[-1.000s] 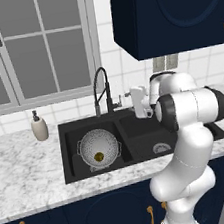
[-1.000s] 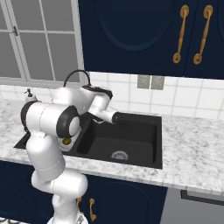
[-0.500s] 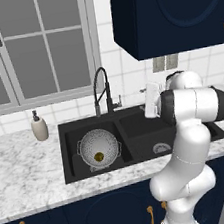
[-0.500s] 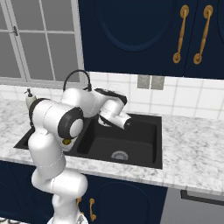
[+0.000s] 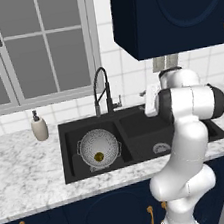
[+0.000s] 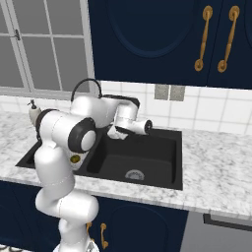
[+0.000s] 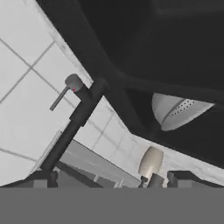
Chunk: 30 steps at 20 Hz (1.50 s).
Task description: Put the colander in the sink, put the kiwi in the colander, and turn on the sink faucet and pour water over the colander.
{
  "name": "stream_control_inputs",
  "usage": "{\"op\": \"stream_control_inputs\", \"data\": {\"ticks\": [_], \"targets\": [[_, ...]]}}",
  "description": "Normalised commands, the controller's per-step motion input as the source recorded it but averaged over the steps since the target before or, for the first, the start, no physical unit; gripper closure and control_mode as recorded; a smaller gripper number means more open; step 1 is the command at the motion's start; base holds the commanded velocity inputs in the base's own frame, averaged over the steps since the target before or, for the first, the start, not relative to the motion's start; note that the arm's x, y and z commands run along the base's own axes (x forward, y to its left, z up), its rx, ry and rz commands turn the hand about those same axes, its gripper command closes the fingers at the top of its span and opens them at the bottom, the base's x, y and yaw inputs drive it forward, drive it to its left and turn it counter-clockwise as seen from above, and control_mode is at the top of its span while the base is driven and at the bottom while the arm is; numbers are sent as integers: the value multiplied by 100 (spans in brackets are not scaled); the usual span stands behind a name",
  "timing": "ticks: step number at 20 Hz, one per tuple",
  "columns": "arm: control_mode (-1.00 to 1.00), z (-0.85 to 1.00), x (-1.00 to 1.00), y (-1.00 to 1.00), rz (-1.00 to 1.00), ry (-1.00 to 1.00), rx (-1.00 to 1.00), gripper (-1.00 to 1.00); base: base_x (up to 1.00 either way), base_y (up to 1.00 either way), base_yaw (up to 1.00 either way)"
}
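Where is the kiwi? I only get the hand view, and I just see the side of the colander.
Observer: The kiwi lies inside the colander, at the bottom in the middle.
Operator: Which side of the sink is the colander in?
Observer: In the left basin of the sink. The right basin has only its drain.
Operator: Is water coming out?
Observer: No water shows. The faucet arches toward the left basin, and nothing runs from its spout.
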Motion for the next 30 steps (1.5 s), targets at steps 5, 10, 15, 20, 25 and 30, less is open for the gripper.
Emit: {"op": "stream_control_inputs", "data": {"ticks": [5, 10, 15, 20, 25, 30], "targets": [[-100, -40, 33, 0, -7, 22, 39, -100, 0, 0, 0], [-100, -33, 31, 0, -8, 10, 32, -100, 0, 0, 0], [-100, -2, 22, 20, -6, 1, 4, -100, 0, 0, 0], [-100, 3, 26, 31, -1, 7, 0, -100, 0, 0, 0], [-100, 2, 31, 8, -4, 4, 4, -100, 0, 0, 0], [-100, 0, 32, 5, -9, 0, 6, -100, 0, 0, 0]]}}
